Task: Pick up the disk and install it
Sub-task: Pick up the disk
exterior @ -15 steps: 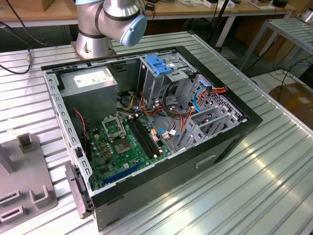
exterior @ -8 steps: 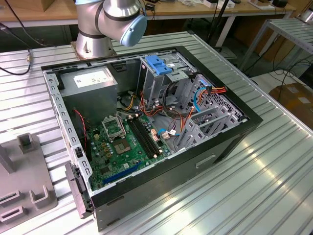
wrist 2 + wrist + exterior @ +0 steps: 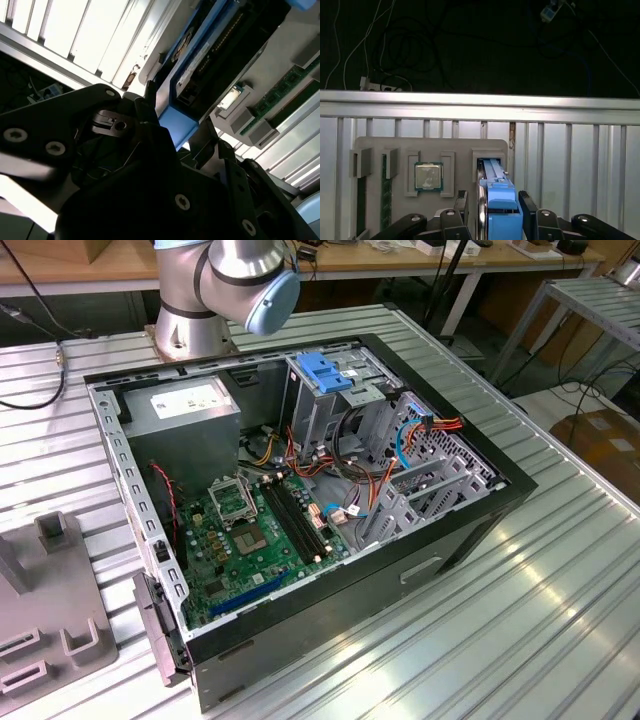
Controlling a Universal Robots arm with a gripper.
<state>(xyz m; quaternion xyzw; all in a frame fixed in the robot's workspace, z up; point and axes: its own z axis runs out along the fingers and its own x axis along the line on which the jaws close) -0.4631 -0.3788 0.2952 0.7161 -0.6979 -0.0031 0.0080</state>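
— Where is our hand [image 3: 494, 194]?
— It straddles the disk [image 3: 502, 212]; we cannot tell whether it grips.
— And the disk?
— Upright on edge in a slot of the grey holder [image 3: 455, 147] on the bench [image 3: 570, 165], a processor chip [image 3: 428, 176] in the pocket beside it.

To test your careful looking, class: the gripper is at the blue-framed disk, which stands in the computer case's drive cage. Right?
Wrong place. The disk stands in a slot of the grey holder, beside the processor chip, as the first wrist view shows. The gripper is at it.
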